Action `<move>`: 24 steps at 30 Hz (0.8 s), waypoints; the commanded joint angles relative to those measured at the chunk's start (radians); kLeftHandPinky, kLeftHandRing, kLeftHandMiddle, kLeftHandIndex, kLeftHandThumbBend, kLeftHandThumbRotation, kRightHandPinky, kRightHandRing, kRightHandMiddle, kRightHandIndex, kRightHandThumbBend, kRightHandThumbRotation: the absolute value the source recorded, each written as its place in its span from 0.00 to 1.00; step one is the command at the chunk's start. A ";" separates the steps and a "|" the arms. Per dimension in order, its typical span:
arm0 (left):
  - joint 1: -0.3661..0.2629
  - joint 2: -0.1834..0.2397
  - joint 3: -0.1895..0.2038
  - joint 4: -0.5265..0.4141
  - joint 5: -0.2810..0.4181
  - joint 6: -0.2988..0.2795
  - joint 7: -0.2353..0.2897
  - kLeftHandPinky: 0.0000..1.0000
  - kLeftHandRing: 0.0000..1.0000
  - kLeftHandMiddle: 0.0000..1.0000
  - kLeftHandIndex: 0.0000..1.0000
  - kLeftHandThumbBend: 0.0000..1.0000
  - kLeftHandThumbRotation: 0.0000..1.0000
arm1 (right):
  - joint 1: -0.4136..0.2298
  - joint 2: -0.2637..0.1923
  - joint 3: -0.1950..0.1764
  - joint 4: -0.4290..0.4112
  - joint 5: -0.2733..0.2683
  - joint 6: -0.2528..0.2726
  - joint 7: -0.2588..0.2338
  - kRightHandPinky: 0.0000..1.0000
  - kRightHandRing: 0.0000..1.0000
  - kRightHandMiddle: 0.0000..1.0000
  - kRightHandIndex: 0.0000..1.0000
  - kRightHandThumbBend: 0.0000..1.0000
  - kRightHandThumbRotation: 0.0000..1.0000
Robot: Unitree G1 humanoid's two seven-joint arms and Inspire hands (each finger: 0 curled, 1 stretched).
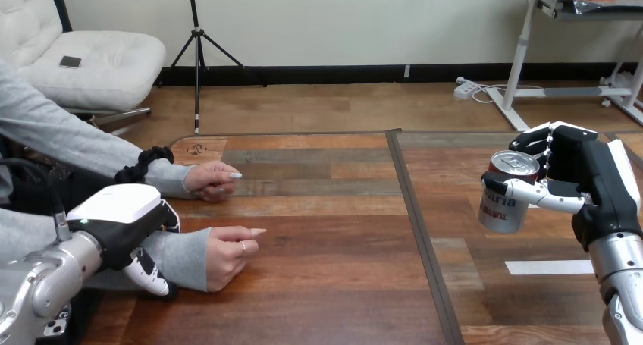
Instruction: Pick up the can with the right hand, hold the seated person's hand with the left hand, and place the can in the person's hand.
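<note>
A brown wooden table [326, 284] of long planks fills the lower view. Its far edge runs straight across, with a rounded corner at the far left. A dark narrow seam [415, 224] splits the top from the far edge down to the near one, a little right of the middle.

A person sits at the left side with both forearms on the wood. The person's farther hand [212, 180] lies loosely closed near the far left corner. The person's nearer hand [229, 255] rests on its side closer to the robot, one finger pointing towards the seam.

The robot's left hand [125, 216] sits over the grey sleeve just behind that nearer hand. It straddles the forearm, and its thumb [150, 275] curls down the near side of the sleeve, so it grips the forearm.

On the right half, the right hand [588, 178] holds a silver cylindrical metal can with a red rim [502, 208] up off the table. Its thumb [534, 194] crosses the can's front and its fingers [534, 140] wrap behind the top. The can leans slightly, its lid showing.

A white flat strip [549, 267] lies on the wood below and just right of the can. Bare planks and the seam lie between the can and the person's nearer hand, which are well apart.
</note>
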 commanded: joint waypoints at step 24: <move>0.007 0.034 0.063 -0.026 -0.103 0.057 -0.022 0.30 0.39 0.46 0.47 0.76 0.00 | -0.066 -0.004 -0.012 -0.045 0.013 -0.023 -0.002 0.24 0.28 0.39 0.40 0.88 0.00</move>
